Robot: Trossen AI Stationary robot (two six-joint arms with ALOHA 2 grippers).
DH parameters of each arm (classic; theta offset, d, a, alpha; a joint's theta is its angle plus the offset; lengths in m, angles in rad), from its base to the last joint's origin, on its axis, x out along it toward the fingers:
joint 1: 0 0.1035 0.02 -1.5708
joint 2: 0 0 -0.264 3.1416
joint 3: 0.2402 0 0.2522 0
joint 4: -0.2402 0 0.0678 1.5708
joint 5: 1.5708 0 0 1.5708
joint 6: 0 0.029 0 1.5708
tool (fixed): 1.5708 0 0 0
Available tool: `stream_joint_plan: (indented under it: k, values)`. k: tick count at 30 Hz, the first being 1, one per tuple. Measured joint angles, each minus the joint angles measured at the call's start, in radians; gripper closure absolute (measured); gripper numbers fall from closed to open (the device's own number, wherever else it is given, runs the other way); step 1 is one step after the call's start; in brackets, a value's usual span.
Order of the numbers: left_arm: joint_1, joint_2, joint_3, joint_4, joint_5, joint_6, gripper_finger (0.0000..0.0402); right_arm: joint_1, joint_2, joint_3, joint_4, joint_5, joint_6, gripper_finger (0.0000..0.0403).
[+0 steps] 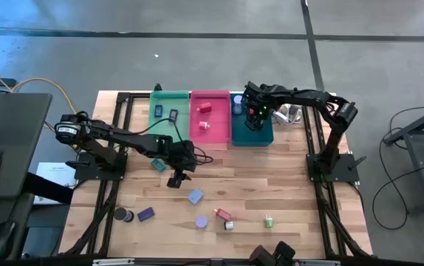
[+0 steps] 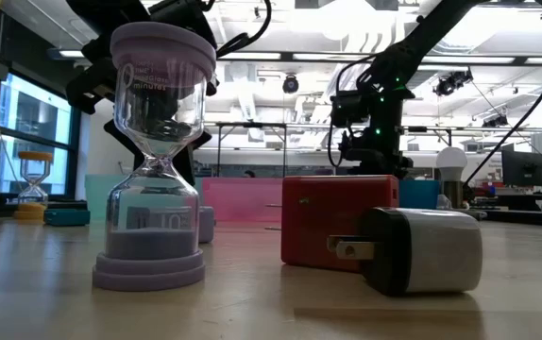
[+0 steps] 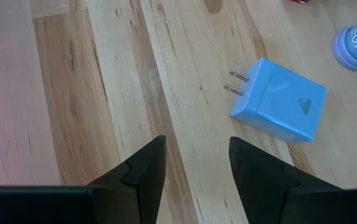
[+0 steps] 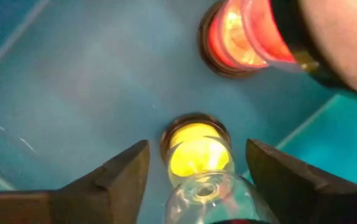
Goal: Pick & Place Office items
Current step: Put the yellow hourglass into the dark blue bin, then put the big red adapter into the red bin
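My left gripper (image 1: 176,179) hovers open over bare wood near the table's middle (image 3: 194,168). A blue plug-in charger block (image 3: 278,107) lies flat on the table just beyond it (image 1: 195,196), with a lavender hourglass (image 3: 356,43) further on. My right gripper (image 1: 256,118) hangs open inside the teal bin (image 1: 264,134). Its fingers stand on either side of a small yellow hourglass (image 4: 196,154) without touching it. A red hourglass (image 4: 241,34) stands on the bin floor beside it.
Green bin (image 1: 169,118) and pink bin (image 1: 210,129) stand left of the teal one at the far edge, each holding small items. Near the table's near edge lie a dark roll (image 1: 123,215), purple block (image 1: 146,214), red charger (image 2: 337,222) and white charger (image 2: 422,250).
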Motion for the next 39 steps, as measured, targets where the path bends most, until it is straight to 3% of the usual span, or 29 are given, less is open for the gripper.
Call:
stream_joint_plan:
  k: [5, 8, 11, 20, 28, 39]
  values:
    - [0.0, 0.0, 0.0, 0.0, 0.0, 0.0, 0.0232, 0.0, 0.0, 0.0, 0.0, 0.011, -0.022, 0.0098]
    - [0.0, 0.0, 0.0, 0.0, 0.0, 0.0, 0.0232, 0.001, 0.0, 0.0, -0.001, 0.085, -0.025, 0.0085]
    - [0.0, 0.0, 0.0, 0.0, 0.0, 0.0, 0.0232, 0.0, -0.001, 0.0, -0.001, 0.127, -0.034, 0.0079]
    - [0.0, 0.0, 0.0, 0.0, -0.001, 0.0, 0.0232, 0.032, -0.05, 0.002, -0.001, 0.087, -0.078, 0.0077]
    - [0.0, 0.0, 0.0, 0.0, -0.001, -0.004, 0.0232, 0.072, -0.168, 0.002, 0.039, 0.237, -0.086, 0.0077]
    - [0.018, 0.0, 0.0, 0.0, -0.063, -0.117, 0.0232, 0.173, -0.406, 0.002, 0.052, 0.217, -0.011, 0.0077]
